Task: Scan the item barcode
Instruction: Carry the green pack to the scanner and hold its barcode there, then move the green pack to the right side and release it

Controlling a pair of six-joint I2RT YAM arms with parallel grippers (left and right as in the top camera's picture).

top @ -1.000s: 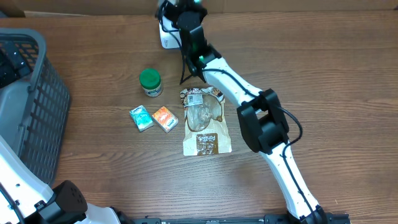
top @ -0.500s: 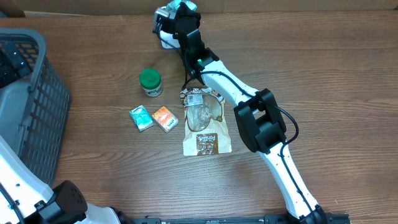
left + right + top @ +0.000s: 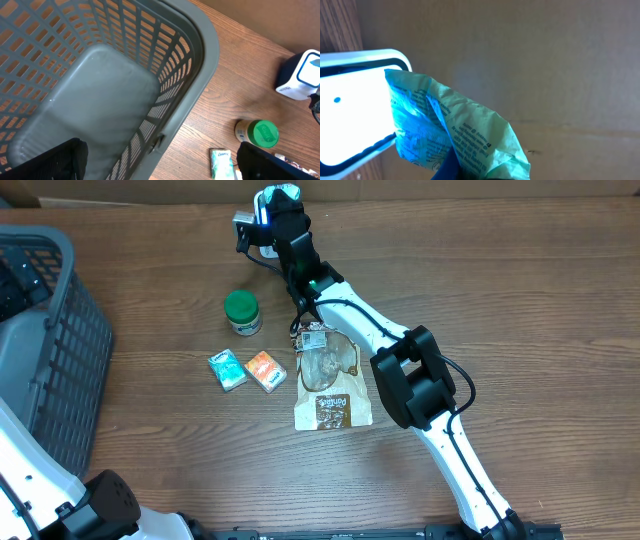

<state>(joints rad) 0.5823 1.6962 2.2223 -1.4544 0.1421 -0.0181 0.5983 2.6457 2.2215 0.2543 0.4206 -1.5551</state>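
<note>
While its jaws stay pinched on a crinkled green packet (image 3: 455, 130), the right gripper (image 3: 262, 220) reaches to the table's far edge, holding the packet against the lit face of the white scanner (image 3: 350, 115) (glowing blue-white). Since a second ago, the wrist has swung left. Over the grey basket (image 3: 190, 65), the left gripper's jaws stand wide.

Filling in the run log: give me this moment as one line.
right gripper: shut on green packet | packet: at scanner window | left gripper: open, over basket | phase: scanning
</note>
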